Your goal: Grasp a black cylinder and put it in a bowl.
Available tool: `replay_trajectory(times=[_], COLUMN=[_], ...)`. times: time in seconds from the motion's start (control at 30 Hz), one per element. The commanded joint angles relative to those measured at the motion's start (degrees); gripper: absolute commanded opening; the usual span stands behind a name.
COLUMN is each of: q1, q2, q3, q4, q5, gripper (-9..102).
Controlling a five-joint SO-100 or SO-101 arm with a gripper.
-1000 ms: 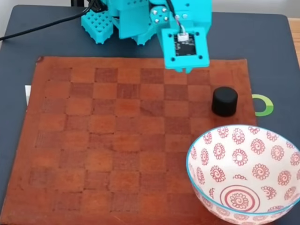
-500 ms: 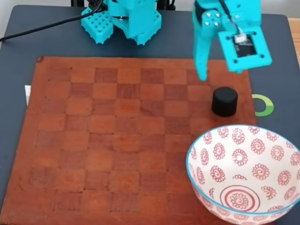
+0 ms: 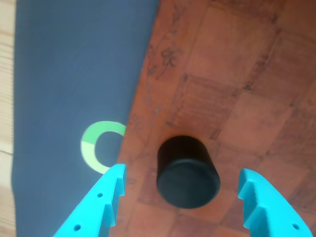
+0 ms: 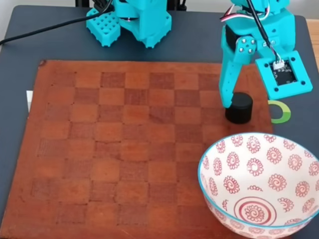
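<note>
Dark blue-grey table top (image 4: 45, 35) under soft, even light, without hard shadows. On it, a brown leather chessboard mat (image 4: 124, 149) of lighter and darker squares, its edge straight in the wrist view. Just off the mat's right edge in the fixed view, a flat green ring (image 4: 281, 112) stuck to the dark surface. Pale wooden floor (image 3: 6, 98) past the table's edge. Black cable (image 4: 40, 31) across the far left corner.

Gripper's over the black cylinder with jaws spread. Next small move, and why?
Probably lower a little further, then close. In the wrist view the gripper is open, with the black cylinder roughly centred between the fingers and clear gaps on both sides. In the fixed view one finger reaches beside the cylinder's top. The bowl waits nearby.
</note>
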Motion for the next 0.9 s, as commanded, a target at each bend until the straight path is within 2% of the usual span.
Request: replay_trajectory(times=[0.0,0.47,0.67,0.87], q1=[-0.62,1.14,1.49,1.49], q2=[-0.88,-4.75,-4.57,-4.48], q3=[-1.49,-1.23,-1.41,-2.20], q4=[-0.44,1.23,3.43,3.43], q5=[0.26,-0.62,-0.53,-0.35], gripper=[28,27,18,13])
